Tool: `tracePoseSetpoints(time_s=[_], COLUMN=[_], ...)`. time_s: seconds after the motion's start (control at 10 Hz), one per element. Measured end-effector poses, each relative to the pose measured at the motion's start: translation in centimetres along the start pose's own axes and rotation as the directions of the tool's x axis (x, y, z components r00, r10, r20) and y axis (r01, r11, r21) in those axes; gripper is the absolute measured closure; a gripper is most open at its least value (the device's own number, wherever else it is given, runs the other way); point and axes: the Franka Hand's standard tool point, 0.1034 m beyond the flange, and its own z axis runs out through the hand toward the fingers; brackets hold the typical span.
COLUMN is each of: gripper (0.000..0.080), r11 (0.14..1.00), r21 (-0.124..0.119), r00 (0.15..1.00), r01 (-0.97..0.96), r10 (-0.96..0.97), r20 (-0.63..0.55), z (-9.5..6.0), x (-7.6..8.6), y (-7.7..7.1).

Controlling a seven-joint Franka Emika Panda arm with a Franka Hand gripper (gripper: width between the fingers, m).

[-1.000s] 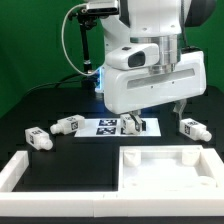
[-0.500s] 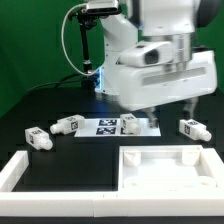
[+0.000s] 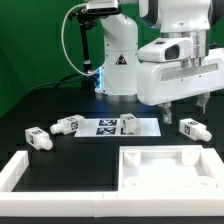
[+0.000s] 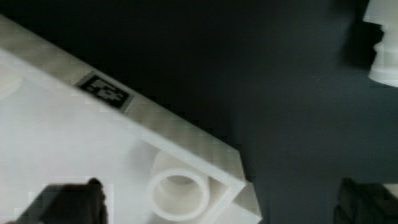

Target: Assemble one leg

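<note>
Several legs, stubby white pegs with marker tags, lie on the black table: two at the exterior view's left (image 3: 39, 139) (image 3: 68, 125), one on the marker board (image 3: 131, 123) and one at the right (image 3: 193, 127). My gripper (image 3: 186, 112) hangs open and empty just above the right leg and behind the large white panel (image 3: 165, 170). In the wrist view the gripper (image 4: 222, 205) is open, its dark fingertips (image 4: 71, 200) either side of the panel's corner socket (image 4: 178, 190). A leg (image 4: 379, 55) shows at the frame's edge.
The marker board (image 3: 105, 127) lies at the table's middle. A white L-shaped frame piece (image 3: 28, 170) lies at the front left. The robot's base and cable (image 3: 110, 60) stand at the back. A tag (image 4: 109, 90) sits on the panel's edge.
The arm has swung from over the marker board to the exterior view's right. The leg on the marker board is now uncovered. No part has moved.
</note>
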Motion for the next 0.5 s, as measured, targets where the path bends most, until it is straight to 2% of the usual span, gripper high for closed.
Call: tracePoseSetpoints(time_s=[0.2, 0.5], gripper=[0.015, 0.015], r11=[1.0, 0.99], r21=[0.0, -0.008], r00=[1.0, 0.99], r01=[0.001, 0.142], r10=[-0.001, -0.142], r20=[0.001, 0.011], z=[0.0, -0.6], x=[-0.1, -2.0], y=[0.1, 3.1])
